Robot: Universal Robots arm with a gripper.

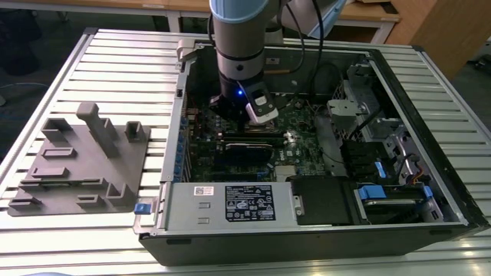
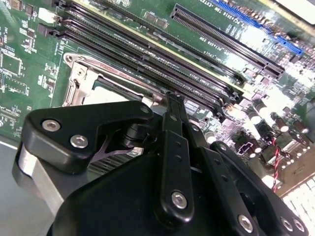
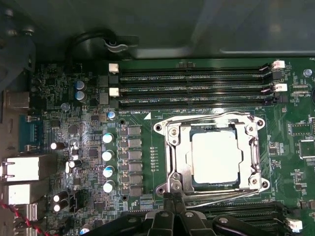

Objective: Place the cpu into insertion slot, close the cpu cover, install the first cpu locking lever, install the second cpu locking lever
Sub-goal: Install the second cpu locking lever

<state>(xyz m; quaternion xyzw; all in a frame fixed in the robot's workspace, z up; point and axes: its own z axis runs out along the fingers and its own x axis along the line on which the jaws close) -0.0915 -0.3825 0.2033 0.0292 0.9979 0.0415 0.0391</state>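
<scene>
The cpu (image 3: 216, 155) lies flat in the insertion slot (image 3: 216, 183), its pale silver top showing through the window of the cpu cover (image 3: 173, 147). That cover is folded down over the socket. One wire locking lever (image 3: 211, 118) runs along the side by the memory slots, and another (image 3: 221, 192) runs along the opposite side. My gripper (image 3: 174, 197) is shut, its tips at the socket's corner beside the second lever. In the second wrist view the gripper (image 2: 172, 98) hides part of the cpu (image 2: 106, 96) and the cover (image 2: 78, 83). The arm (image 1: 238, 57) reaches down into the open computer case.
Long memory slots (image 3: 197, 88) lie beside the socket, and a row of capacitors (image 3: 107, 155) lies on another side. A labelled power supply box (image 1: 245, 201) and drive cages (image 1: 383, 144) stand inside the case. A grey fixture block (image 1: 77, 161) sits on the slatted table at the exterior view's left.
</scene>
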